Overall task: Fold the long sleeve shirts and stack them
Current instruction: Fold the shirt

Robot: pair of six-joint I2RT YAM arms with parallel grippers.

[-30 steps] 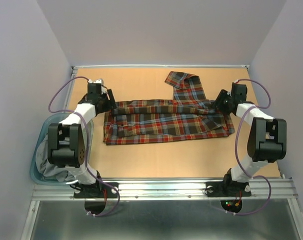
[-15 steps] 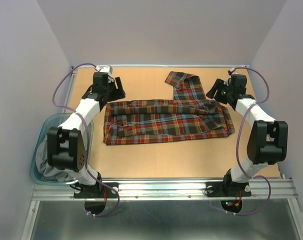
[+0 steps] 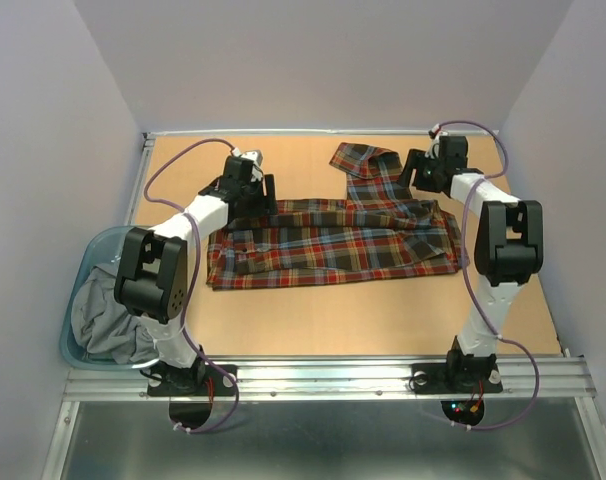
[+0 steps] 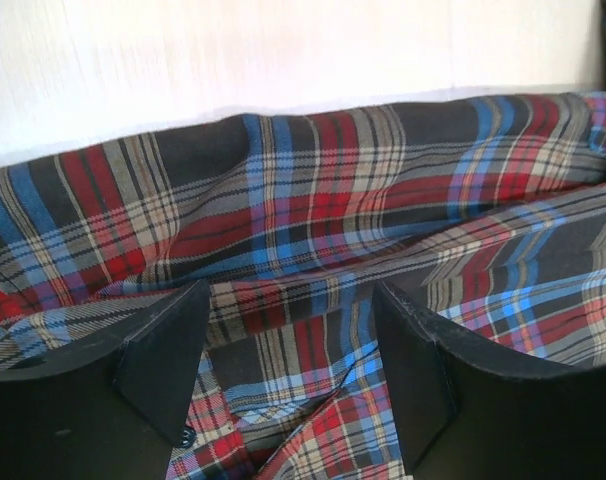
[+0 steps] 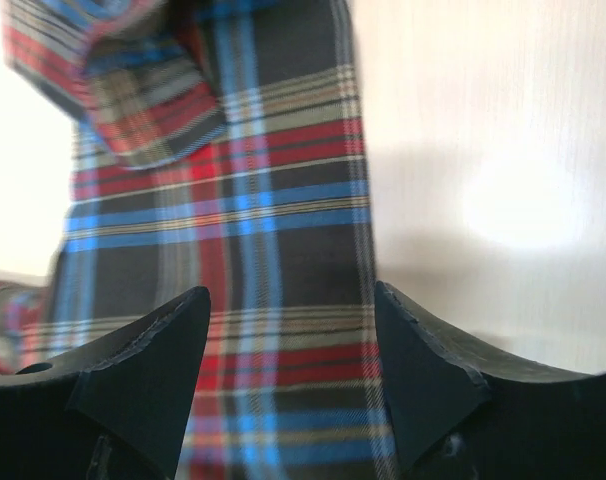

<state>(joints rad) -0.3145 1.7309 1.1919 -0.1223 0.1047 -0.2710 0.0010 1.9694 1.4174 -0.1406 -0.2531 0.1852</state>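
A long sleeve shirt [image 3: 333,242] in red, navy and dark plaid lies spread flat across the middle of the table. One of its sleeves [image 3: 368,165] runs up toward the far edge. My left gripper [image 3: 251,188] hovers over the shirt's far left part. It is open, and in the left wrist view only plaid cloth [image 4: 313,230] lies below the gap of the left gripper [image 4: 293,385]. My right gripper [image 3: 419,172] is by the far right corner, beside the sleeve. It is open over the sleeve [image 5: 243,230], with nothing held in the right gripper [image 5: 291,385].
A blue bin [image 3: 75,300] holding grey cloth [image 3: 103,325] sits at the table's left edge beside the left arm. Bare tabletop [image 3: 383,310] lies in front of the shirt. Grey walls close in the left, far and right sides.
The right arm has reached farther back. The left gripper moved right over the shirt's far edge. The right gripper moved back and left to the sleeve and opened wider.
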